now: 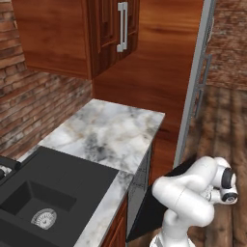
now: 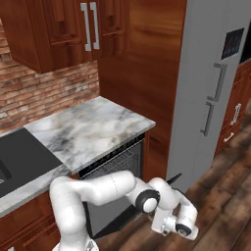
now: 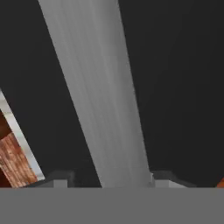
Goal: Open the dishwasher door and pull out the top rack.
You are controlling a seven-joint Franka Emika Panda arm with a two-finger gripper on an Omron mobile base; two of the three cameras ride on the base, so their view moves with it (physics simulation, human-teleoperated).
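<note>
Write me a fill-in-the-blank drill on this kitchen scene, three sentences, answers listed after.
1. The dishwasher door is partly ____.
2. In the hand view, the gripper straddles the door's grey bar ____.
3. The countertop above the dishwasher has a ____ pattern.

Missing words: open; handle; marble
</note>
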